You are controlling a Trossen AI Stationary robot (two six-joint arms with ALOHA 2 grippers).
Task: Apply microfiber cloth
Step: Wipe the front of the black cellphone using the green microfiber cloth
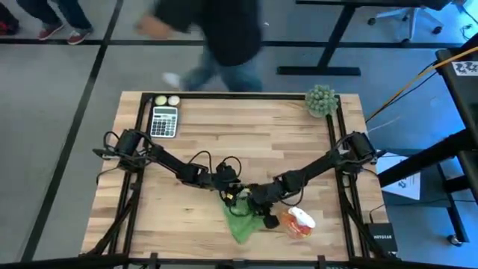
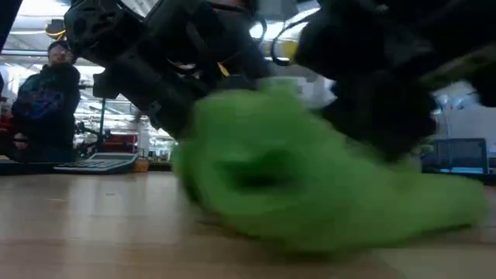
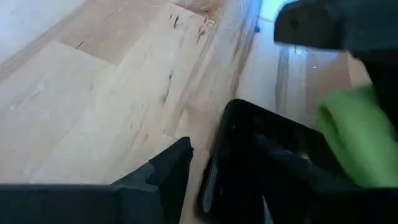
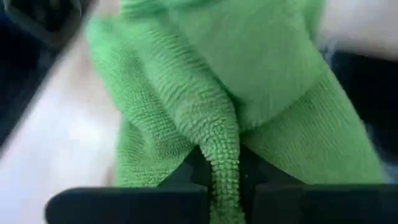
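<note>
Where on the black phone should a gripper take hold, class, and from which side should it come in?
Probably across its long side edges, from above. The black phone looks flat and thin on the table, so only its narrow edges offer grip. The left gripper already straddles one end; the microfiber cloth, pinched by the right gripper, crowds the other.

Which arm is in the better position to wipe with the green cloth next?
Probably the right: its gripper is shut on the bright green microfiber cloth. The left gripper is beside the flat black phone.
</note>
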